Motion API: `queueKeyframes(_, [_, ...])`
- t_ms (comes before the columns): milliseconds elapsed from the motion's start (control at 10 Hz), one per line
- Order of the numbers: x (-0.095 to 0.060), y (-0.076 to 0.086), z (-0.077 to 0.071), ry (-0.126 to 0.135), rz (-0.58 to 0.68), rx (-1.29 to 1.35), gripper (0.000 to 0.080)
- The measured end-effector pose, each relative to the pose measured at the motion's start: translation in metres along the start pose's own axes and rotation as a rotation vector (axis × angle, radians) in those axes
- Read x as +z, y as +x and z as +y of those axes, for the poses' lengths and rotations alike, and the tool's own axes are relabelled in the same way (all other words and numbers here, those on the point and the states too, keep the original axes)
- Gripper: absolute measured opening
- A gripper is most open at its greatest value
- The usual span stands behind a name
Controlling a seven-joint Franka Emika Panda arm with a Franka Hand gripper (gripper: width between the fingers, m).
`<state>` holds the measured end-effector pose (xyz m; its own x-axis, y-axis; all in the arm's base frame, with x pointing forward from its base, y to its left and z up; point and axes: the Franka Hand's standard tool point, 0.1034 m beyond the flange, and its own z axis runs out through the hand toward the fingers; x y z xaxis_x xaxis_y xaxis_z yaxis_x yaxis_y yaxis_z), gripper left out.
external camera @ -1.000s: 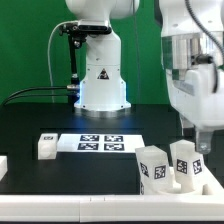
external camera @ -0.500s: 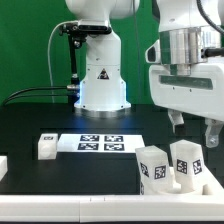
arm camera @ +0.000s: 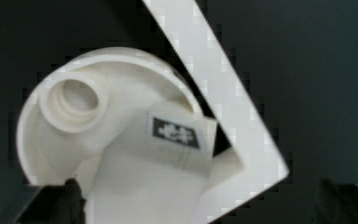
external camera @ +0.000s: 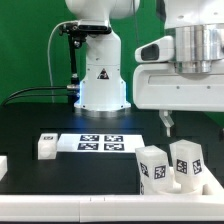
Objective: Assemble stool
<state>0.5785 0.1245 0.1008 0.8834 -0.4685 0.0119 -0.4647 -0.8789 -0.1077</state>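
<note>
The stool seat (external camera: 205, 186) lies at the front on the exterior view's right, with two white tagged legs (external camera: 155, 168) (external camera: 185, 163) standing on it. A loose leg (external camera: 45, 146) lies at the exterior view's left. My gripper (external camera: 188, 120) hangs above the seat and legs, clear of them, open and empty; one fingertip (external camera: 165, 122) shows. In the wrist view a white stool part (arm camera: 114, 130) with a round hole and a square tag (arm camera: 179, 130) lies below, between the dark fingers (arm camera: 51, 200).
The marker board (external camera: 100, 143) lies flat in the middle. The robot base (external camera: 100, 75) stands behind it. A white piece (external camera: 3, 163) sits at the exterior view's left edge. A long white rail (arm camera: 211, 70) crosses the wrist view beside the stool part.
My gripper has risen from just beside the standing legs. The legs and seat have not moved.
</note>
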Motion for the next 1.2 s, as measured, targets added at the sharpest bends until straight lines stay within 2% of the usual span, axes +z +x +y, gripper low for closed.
queueKeyframes(100, [0.001, -0.005, -0.006, -0.031, 0.019, -0.067, 0.0649])
queueKeyframes(400, [0.001, -0.001, -0.002, -0.052, 0.026, -0.234, 0.0649])
queueKeyframes(500, [0.000, 0.000, -0.002, -0.069, 0.032, -0.353, 0.0649])
queueKeyframes(700, [0.000, 0.004, -0.008, -0.109, 0.057, -0.817, 0.0649])
queueKeyframes(900, [0.002, -0.003, -0.007, -0.151, 0.004, -1.069, 0.0649])
queueKeyframes(1000, [-0.012, 0.005, -0.001, -0.127, 0.116, -1.073, 0.0649])
queueKeyframes(1100, [-0.013, 0.003, 0.009, -0.143, 0.111, -1.115, 0.0649])
queueKeyframes(1200, [-0.013, 0.005, 0.009, -0.157, 0.111, -1.145, 0.0649])
